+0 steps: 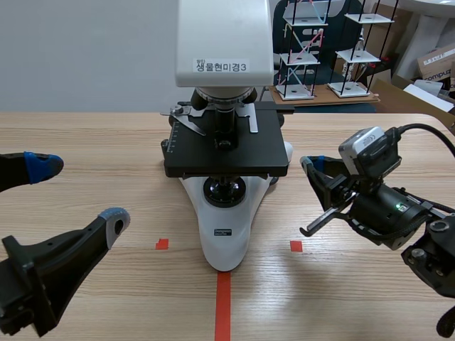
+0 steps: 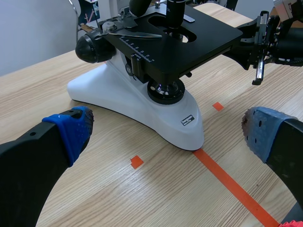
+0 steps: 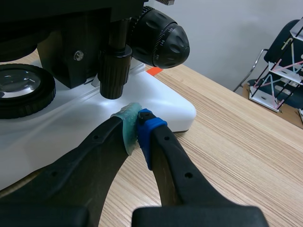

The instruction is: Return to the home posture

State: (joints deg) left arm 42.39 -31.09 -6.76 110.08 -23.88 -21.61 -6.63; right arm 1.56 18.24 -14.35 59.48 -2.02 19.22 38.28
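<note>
Flanking microscope (image 1: 226, 245), left hand (image 1: 78, 192) spread, right hand (image 3: 137, 125) pinched together

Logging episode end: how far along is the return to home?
Done: neither gripper holds anything; the left gripper is open, clear of the microscope. In hand: the right gripper, shut on nothing, sits close to the microscope's base. Left: probably drawing that arm back.

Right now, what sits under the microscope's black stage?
Under the black square stage sits a round black-rimmed glass lens on the white plastic microscope base. The stage covers whatever lies further back on the base.
</note>
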